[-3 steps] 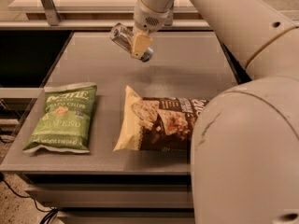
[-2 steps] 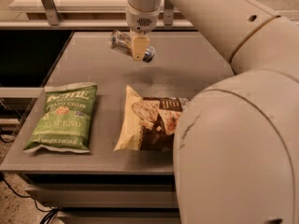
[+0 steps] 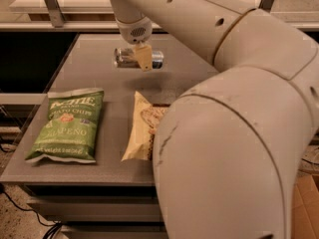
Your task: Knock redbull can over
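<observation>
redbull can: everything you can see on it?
The redbull can is a slim metal cylinder, silver at its left end, blue at the right. It is horizontal, lengthwise left-right, over the far middle of the table. The gripper covers its middle from in front and holds it clear of the table.

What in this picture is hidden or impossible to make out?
- redbull can: camera view, its middle is hidden by the gripper in front of it.
- tan chip bag: camera view, its right part is covered by the robot arm.
- The table's right side: behind the same arm.
</observation>
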Available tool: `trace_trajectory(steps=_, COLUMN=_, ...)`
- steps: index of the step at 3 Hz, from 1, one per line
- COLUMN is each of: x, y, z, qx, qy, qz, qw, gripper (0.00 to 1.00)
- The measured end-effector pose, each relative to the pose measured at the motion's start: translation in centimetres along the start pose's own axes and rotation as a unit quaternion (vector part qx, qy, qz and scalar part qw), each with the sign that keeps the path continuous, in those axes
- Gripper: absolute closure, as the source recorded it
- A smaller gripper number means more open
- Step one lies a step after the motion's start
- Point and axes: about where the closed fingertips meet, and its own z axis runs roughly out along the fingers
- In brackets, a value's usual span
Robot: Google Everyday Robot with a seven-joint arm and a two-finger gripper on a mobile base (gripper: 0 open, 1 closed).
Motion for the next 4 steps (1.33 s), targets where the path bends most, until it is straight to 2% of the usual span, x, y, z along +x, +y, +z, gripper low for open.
trace_trajectory(steps=1, x=-0.7, y=0.0, z=0.3, qx=-0.007, qy=0.022, qz=-0.023, qw=0.9995, gripper=0.82)
trace_trajectory(steps=2, x=-1.3, y=0.1, z=0.7, qx=-0.014, qy=0.027, qz=-0.036, qw=0.9989, gripper=0.59)
trace_trajectory(steps=4, x=-2.6, y=0.2, z=1.6, qx=-0.03, qy=0.017, qz=-0.054, qw=0.998, gripper=0.12)
